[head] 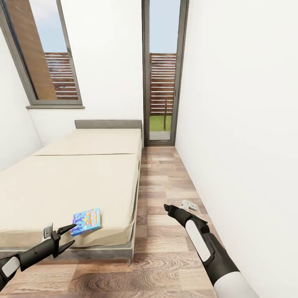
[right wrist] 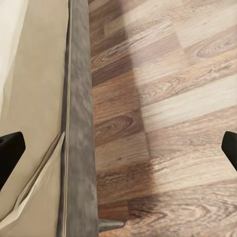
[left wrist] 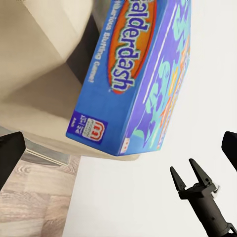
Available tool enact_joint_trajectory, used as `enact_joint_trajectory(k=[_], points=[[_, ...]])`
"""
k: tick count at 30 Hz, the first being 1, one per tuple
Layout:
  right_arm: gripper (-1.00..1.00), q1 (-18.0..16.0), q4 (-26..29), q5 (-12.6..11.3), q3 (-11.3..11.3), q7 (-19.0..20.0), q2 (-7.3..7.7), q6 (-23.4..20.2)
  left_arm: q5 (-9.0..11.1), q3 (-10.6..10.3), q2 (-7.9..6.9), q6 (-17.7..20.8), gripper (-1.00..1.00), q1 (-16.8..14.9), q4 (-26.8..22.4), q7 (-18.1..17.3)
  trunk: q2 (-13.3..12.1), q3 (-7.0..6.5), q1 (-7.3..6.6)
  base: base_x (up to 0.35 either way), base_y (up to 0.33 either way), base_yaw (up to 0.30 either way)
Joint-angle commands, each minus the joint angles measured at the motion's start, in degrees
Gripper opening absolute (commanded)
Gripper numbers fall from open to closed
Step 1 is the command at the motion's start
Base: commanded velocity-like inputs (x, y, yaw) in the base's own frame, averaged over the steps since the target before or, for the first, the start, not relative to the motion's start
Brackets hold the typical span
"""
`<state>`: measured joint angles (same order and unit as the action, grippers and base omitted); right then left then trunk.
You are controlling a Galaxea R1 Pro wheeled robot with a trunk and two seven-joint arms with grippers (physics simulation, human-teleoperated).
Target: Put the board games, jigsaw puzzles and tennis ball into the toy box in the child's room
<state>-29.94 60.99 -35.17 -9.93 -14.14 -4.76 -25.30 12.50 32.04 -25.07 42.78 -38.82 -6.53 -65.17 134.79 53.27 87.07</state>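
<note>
Cream bed carries blue board game nr its corner: prob light, stiff, slick; grip long edges. Left gripper fingers wide, empty; right gripper wide too.

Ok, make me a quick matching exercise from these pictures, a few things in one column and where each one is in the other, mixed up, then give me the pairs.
Things:
1. blue game box
2. left pincer
3. right pincer
4. glass door

Places:
A. above the wood floor, beside the bed
B. at the far end of the room, past the bed
C. lying flat on the bed near its front corner
D. open, just short of the game box at the bed's front edge

Pairs: 1-C, 2-D, 3-A, 4-B
</note>
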Motion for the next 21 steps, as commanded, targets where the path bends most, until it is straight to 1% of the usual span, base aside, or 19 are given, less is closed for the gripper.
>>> enact_joint_trajectory(k=[1, 2, 10, 20, 21], points=[[1.0, -0.03, 0.09, -0.6, -0.11, -0.55, 0.02, -0.1, 0.58, -0.4, -0.04, 0.46, 1.0, -0.02, 0.02, -0.04, 0.02, 0.06, -0.01, 0.0, 0.0, 0.0], [1.0, -0.03, 0.09, -0.6, -0.12, -0.55, 0.02, -0.1, 0.58, -0.38, -0.05, 0.46, 1.0, -0.02, 0.02, -0.04, 0.02, 0.06, -0.01, 0.0, 0.0, 0.0], [1.0, -0.03, 0.09, -0.61, -0.16, -0.56, 0.01, -0.1, 0.6, -0.4, -0.06, 0.42, 1.0, -0.02, 0.02, -0.05, 3.23, 1.49, 1.75, 0.0, 0.0, 0.0], [1.0, -0.03, 0.09, -0.6, -0.17, -0.55, -0.04, -0.1, 0.59, -0.4, -0.06, 0.4, 1.0, -0.02, 0.02, -0.05, 3.23, 1.49, 1.75, 0.0, 0.0, 0.0], [1.0, -0.03, 0.09, -0.6, -0.17, -0.55, -0.04, -0.1, 0.59, -0.4, -0.06, 0.4, 1.0, -0.02, 0.02, -0.05, 3.63, 1.67, 1.97, 0.0, 0.0, 0.0]])
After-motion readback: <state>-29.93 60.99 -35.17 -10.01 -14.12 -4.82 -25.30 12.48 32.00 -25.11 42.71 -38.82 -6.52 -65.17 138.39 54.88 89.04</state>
